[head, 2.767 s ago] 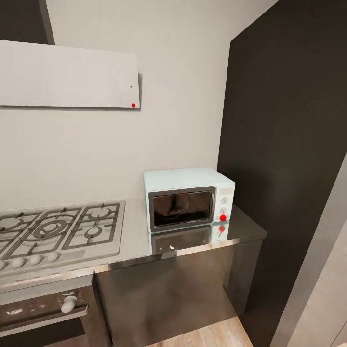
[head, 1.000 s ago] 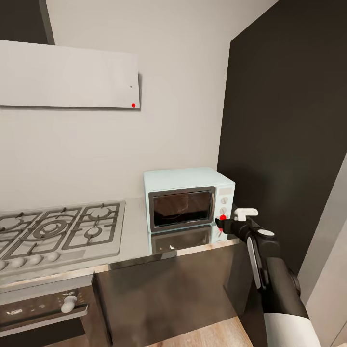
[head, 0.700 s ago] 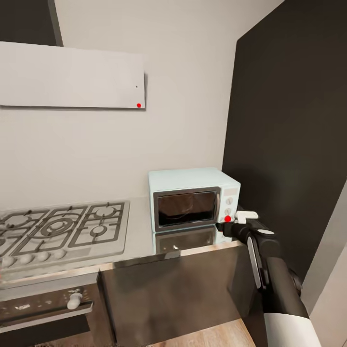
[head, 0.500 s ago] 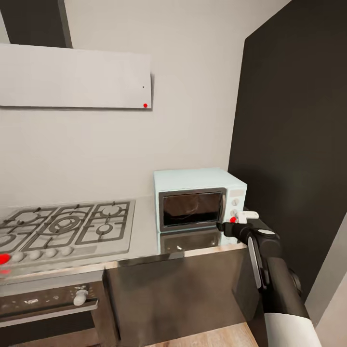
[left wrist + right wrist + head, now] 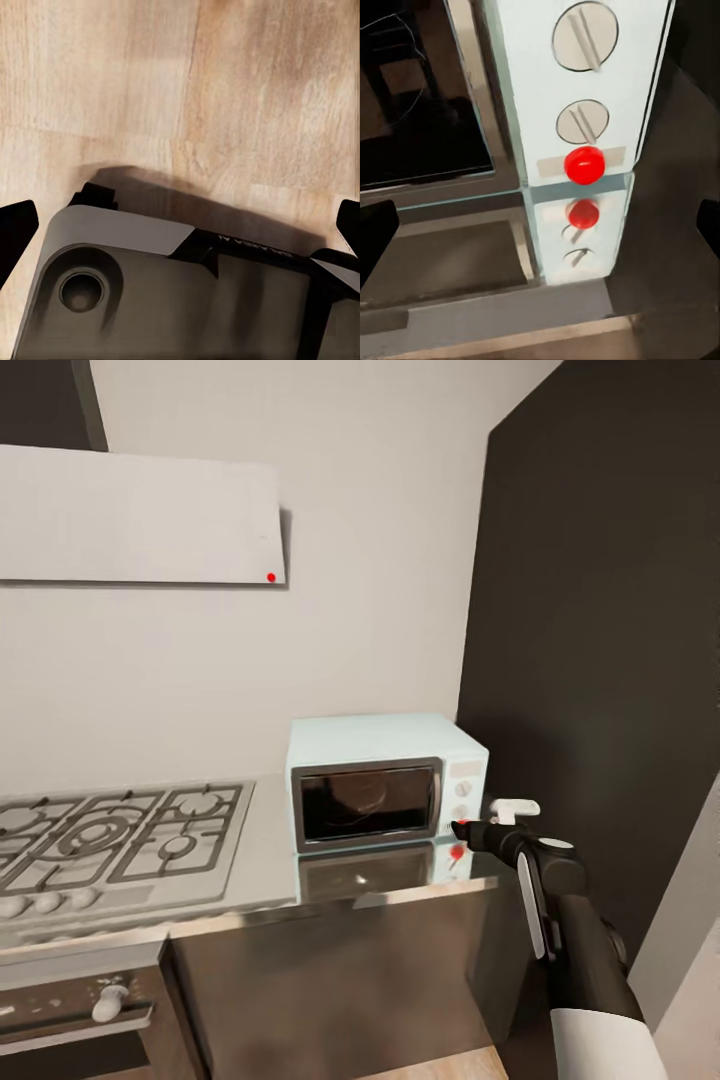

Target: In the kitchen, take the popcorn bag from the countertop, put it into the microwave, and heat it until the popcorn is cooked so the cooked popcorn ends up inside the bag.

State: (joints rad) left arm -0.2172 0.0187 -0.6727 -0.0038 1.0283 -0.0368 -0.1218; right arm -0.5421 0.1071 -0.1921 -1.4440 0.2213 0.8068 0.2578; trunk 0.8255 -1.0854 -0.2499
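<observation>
The pale mint-blue microwave (image 5: 385, 780) stands on the grey countertop (image 5: 270, 850) with its dark glass door shut. My right gripper (image 5: 460, 827) hovers at the lower corner of its white control panel. In the right wrist view the two knobs (image 5: 583, 37) and a red button (image 5: 585, 163) are close ahead, and the gripper (image 5: 541, 229) is open, its dark fingertips (image 5: 375, 232) wide apart. My left gripper (image 5: 180, 225) hangs open over the wooden floor (image 5: 225, 90). The popcorn bag is out of view; the glass shows only dim shapes.
A steel gas hob (image 5: 120, 845) lies left of the microwave, under a white hood (image 5: 140, 515). A black oven (image 5: 80, 1020) sits below the hob. A tall black cabinet (image 5: 600, 640) rises right of the microwave. The robot's base (image 5: 150, 300) shows below the left gripper.
The right arm rose into view and brought its gripper to the microwave's red button, where it stays. The camera swung left, then back right, shifting the whole scene.
</observation>
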